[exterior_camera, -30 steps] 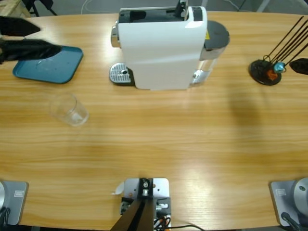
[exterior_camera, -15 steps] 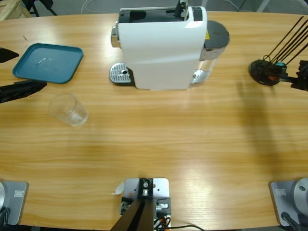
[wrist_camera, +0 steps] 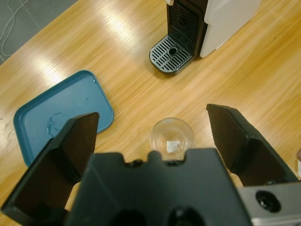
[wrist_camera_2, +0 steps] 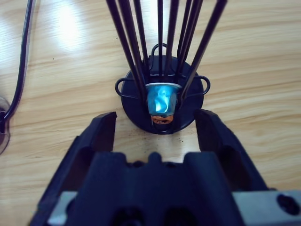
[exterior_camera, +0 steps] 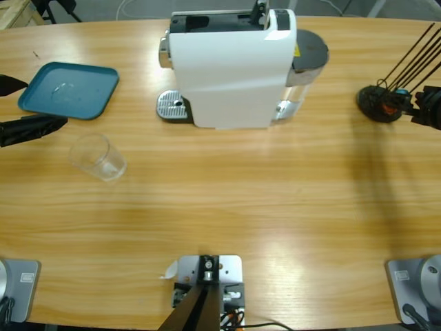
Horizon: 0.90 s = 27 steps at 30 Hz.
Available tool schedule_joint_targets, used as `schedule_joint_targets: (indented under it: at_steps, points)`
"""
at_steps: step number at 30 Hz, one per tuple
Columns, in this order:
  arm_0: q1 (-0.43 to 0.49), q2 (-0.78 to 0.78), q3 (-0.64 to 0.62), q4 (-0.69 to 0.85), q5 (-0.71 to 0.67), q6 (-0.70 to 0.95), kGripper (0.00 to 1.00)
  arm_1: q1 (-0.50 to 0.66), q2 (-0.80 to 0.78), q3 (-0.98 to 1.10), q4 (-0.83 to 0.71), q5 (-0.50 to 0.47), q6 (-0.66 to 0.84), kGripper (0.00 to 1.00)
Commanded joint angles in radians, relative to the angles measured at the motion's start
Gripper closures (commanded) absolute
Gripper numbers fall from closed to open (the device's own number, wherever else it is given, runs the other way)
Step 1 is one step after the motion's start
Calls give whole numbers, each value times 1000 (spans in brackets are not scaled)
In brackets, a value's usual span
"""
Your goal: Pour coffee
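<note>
Barely shifted, both tools, left and right, gape over wooden table.

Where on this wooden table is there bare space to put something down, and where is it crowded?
The near half of the wooden table is bare, below the clear glass cup. Bare wood also lies between the white coffee machine and the black wire capsule rack. It is crowded at the left edge: the open left gripper, the teal plastic tray and the cup stand close.
</note>
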<state>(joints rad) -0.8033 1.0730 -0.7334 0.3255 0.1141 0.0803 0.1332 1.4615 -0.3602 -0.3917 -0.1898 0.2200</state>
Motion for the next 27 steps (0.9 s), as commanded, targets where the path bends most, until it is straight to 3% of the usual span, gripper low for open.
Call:
schedule_joint_targets:
  at_steps: [1, 12, 14, 20, 22, 27]
  points:
    - [-5, 17, 35, -3, 16, -16, 0, -32, 34, 27, -18, 16, -30, 363]
    - [-5, 24, 35, -8, 27, -17, 0, -41, 72, 23, -30, 16, -64, 413]
    - [-5, 24, 35, -8, 27, -17, 0, -42, 75, 27, -46, 18, -67, 476]
    - [-5, 28, 32, -8, 27, -22, 0, -46, 86, 29, -54, 18, -70, 537]
    - [-5, 29, 30, -8, 27, -22, 0, -46, 88, 30, -57, 18, -79, 647]
    - [-5, 24, 22, -21, 28, -65, 0, -46, 88, 32, -59, 6, -94, 662]
